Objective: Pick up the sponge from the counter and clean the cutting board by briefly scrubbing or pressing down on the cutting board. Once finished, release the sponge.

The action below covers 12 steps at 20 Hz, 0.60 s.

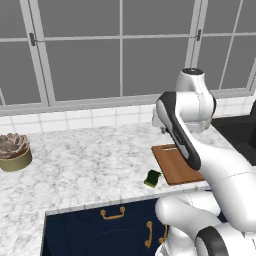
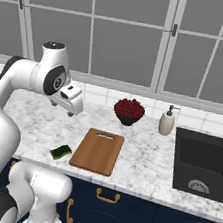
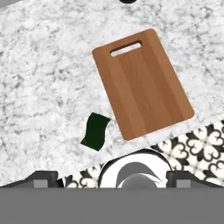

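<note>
The sponge [image 1: 153,178] [image 2: 61,151] [image 3: 96,131] lies on the marbled counter [image 1: 85,160] [image 2: 142,158] close to its front edge, dark green side up in the hand view. Just to its right lies the reddish-brown cutting board [image 1: 175,162] [image 2: 98,151] [image 3: 142,83], its slot handle toward the window. The two are apart, with a narrow strip of counter between them. My gripper [image 2: 72,110] [image 3: 111,177] hangs high above the counter, over the sponge and the board's near end. It is open, its fingertips [image 3: 41,177] set wide apart with nothing between them.
A succulent in a pot [image 1: 14,151] stands at the counter's far left. Behind the board are a dark bowl of red fruit [image 2: 129,110] and a soap dispenser [image 2: 167,121]. A black sink [image 2: 204,165] lies to the right. Patterned floor tiles [image 3: 197,144] show past the counter's edge.
</note>
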Tool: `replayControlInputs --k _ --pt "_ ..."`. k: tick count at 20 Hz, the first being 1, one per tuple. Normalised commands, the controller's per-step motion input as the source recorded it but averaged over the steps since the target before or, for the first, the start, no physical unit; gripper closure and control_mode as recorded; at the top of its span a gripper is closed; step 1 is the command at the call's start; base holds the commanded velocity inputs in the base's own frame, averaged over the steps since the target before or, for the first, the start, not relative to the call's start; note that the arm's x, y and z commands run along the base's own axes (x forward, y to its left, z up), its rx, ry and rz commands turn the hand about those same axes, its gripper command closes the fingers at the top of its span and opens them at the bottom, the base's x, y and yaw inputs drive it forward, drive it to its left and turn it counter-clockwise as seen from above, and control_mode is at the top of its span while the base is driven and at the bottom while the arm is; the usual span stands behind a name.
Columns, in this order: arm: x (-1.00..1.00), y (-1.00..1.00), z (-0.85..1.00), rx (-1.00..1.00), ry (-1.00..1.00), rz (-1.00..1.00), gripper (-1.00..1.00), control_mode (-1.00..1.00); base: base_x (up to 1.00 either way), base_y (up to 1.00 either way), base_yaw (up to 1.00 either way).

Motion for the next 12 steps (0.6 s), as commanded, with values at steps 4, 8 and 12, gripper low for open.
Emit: replayControlInputs --k 4,8,12 --pt "0.0 0.03 -0.66 0.05 0.1 -0.05 -1.0 -1.0 0.0 0.0 0.0" --pt "0.0 0.13 -0.64 0.0 0.06 -0.03 -1.0 -1.0 0.0 0.0 0.0" --pt "0.0 0.05 -0.63 0.04 0.05 -0.04 -1.0 -1.0 0.0 0.0 0.0"
